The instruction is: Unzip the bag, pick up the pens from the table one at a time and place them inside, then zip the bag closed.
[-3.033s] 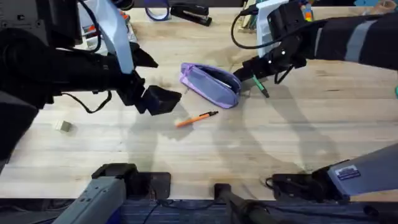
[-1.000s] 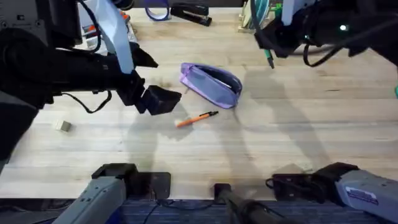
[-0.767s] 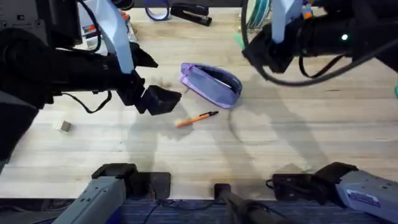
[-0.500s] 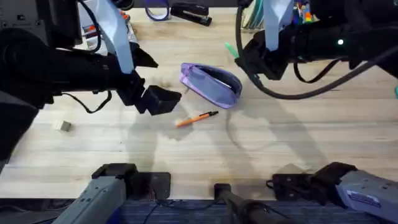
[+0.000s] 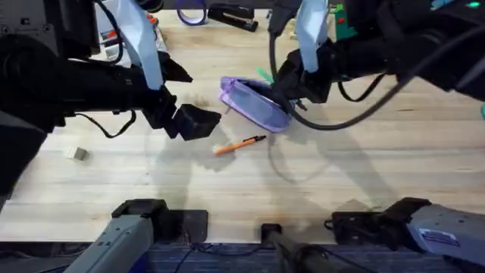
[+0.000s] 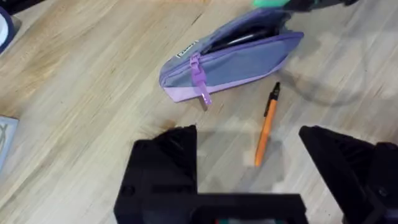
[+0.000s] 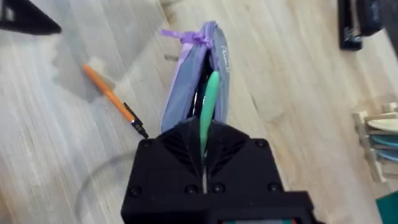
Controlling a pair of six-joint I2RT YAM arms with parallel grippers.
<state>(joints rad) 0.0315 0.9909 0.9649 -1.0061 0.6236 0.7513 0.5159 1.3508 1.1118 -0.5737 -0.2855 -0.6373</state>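
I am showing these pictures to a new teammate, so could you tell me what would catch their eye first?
The right gripper, shut on the green pen, holds it over the open slit of the lavender bag at mid-table. The orange pen lies on the table just in front of the bag. The left gripper hovers open beside it.

We see a pale wooden bench (image 5: 356,174) with fine grain, evenly lit, with soft grey shadows lying across it. Along its far edge sit a black stapler (image 5: 232,15), a blue ring of tape (image 5: 191,15) and a wooden rack (image 7: 376,140). A small pale block (image 5: 75,154) rests near the left side.
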